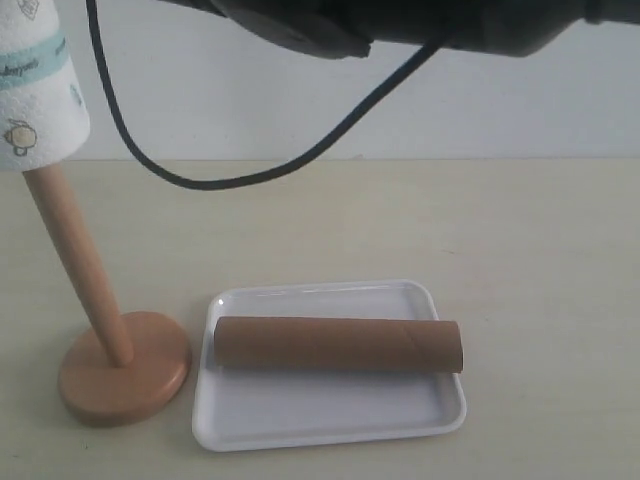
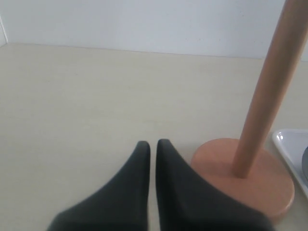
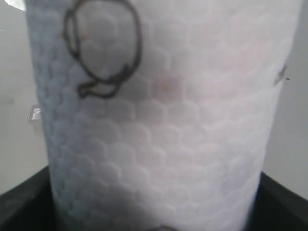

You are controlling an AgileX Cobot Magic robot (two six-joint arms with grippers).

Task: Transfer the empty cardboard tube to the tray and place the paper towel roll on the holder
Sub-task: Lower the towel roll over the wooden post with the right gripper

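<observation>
The paper towel roll (image 1: 35,90) sits high on the holder (image 1: 85,270), with the pole running up into its core at the top left. The roll (image 3: 159,120) fills the right wrist view, and my right gripper (image 3: 154,211) is shut on it, a dark finger (image 3: 24,204) showing at each side. The empty cardboard tube (image 1: 338,344) lies lengthwise in the tray (image 1: 330,415). My left gripper (image 2: 153,143) is shut on nothing, low over the table beside the holder's base (image 2: 250,178).
My right arm (image 1: 400,20) crosses the top of the exterior view, and its black cable (image 1: 230,180) hangs in a loop to the right of the holder's pole. A corner of the tray (image 2: 291,144) shows beside the base. A white wall stands behind the table.
</observation>
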